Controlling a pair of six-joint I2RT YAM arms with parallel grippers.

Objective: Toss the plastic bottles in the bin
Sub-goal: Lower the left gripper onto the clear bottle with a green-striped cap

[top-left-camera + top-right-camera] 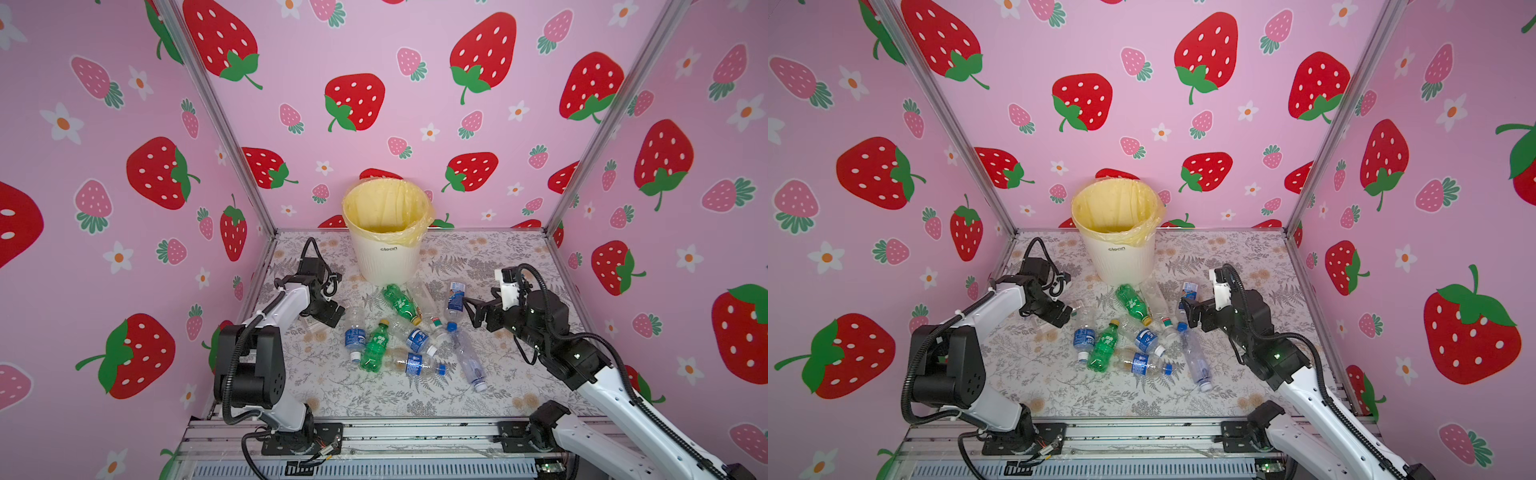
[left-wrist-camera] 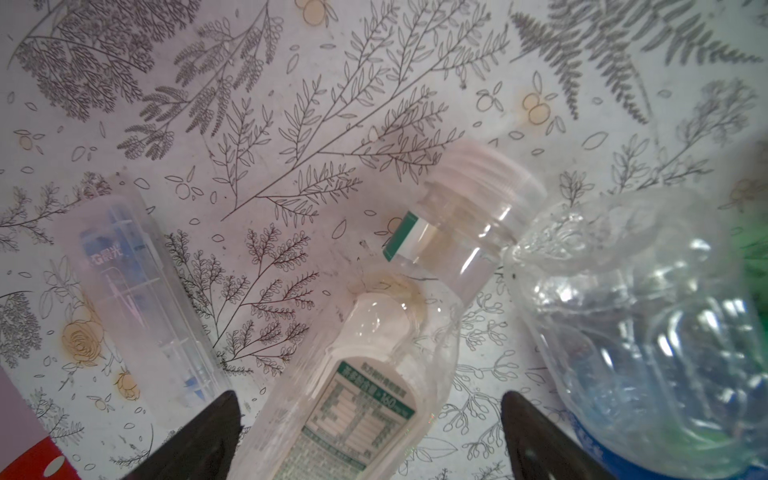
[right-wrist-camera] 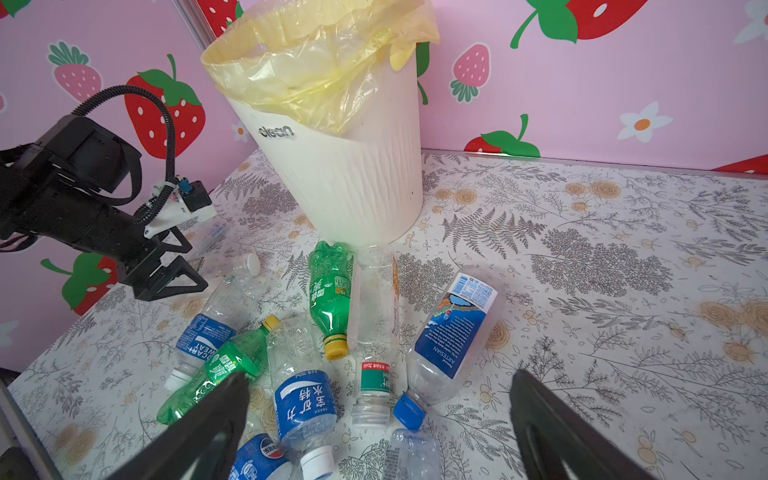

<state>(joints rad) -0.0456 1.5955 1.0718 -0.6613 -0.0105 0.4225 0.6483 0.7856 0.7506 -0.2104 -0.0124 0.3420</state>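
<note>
While left hand [image 2: 370, 395] and right hand [image 1: 471, 311] both hang wide open, empty, we note plastic bottles [image 1: 417, 338] lie clustered on table [image 1: 353, 399] just in front of bin [image 1: 388, 262]; none seen inside. Left hand brackets a clear white-cap btl [image 2: 453, 249]. We'd drop sq. across its body, not neck, close firm, lift clear of neighbours w/o dragging them, then carry over rim.

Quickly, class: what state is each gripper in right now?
Left gripper: jaws open, nothing held.
Right gripper: jaws open, nothing held.
</note>
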